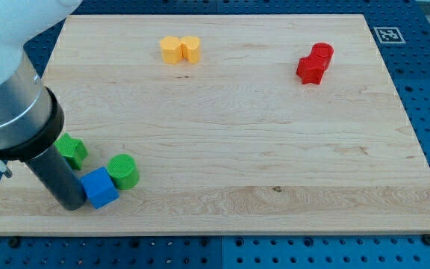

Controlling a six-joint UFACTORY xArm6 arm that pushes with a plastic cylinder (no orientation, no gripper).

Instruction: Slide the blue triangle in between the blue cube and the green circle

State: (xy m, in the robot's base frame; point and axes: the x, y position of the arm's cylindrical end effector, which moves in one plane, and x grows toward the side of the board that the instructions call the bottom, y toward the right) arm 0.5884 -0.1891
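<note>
The blue cube point(100, 187) sits near the board's bottom left. The green circle point(123, 170) stands just to its upper right, touching or nearly touching it. My tip point(72, 205) rests on the board against the blue cube's left side. No blue triangle shows in this view; the thick dark rod and the arm cover part of the board's left edge. A second green block point(72, 150) lies just above the tip, partly hidden behind the rod, and its shape is unclear.
Two yellow blocks point(172, 49) point(190, 48) sit side by side at the view's top, left of centre. Two red blocks point(321, 54) point(310, 69) touch each other at the top right. The board's wooden edge point(200, 230) runs along the bottom.
</note>
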